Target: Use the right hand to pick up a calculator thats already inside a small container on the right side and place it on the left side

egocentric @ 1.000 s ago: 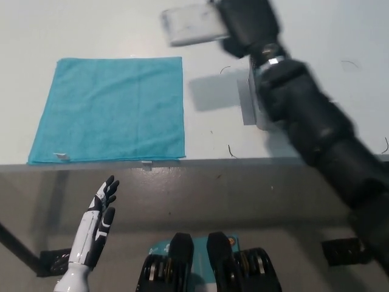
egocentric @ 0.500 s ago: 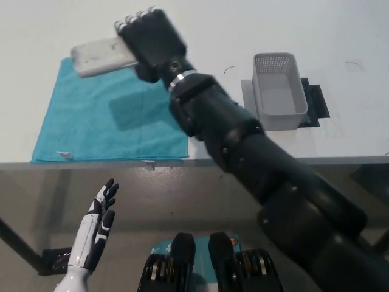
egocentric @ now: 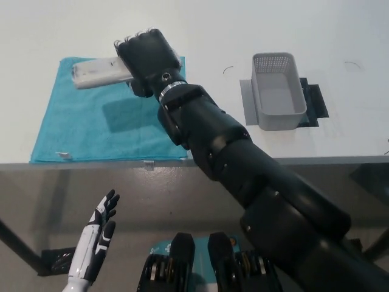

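Note:
My black right hand (egocentric: pixel 146 61) reaches across the table and is shut on a pale grey calculator (egocentric: pixel 97 72). It holds the calculator above the upper part of a turquoise cloth (egocentric: pixel 85 125) on the left side. The calculator's shadow falls on the cloth below it. The small grey basket container (egocentric: pixel 278 91) stands on the right side with nothing visible inside. My white left hand (egocentric: pixel 94 240) rests low at the lower left, below the table edge, with its fingers apart.
The container sits on a grey and black mat (egocentric: pixel 314 100). The table's front edge (egocentric: pixel 243 161) runs across the middle of the view. My right arm (egocentric: pixel 243 170) crosses the table diagonally.
My right hand has carried the calculator from near the container leftward to above the cloth, and over the last half second it dropped slightly lower. The left hand moved slightly down and back.

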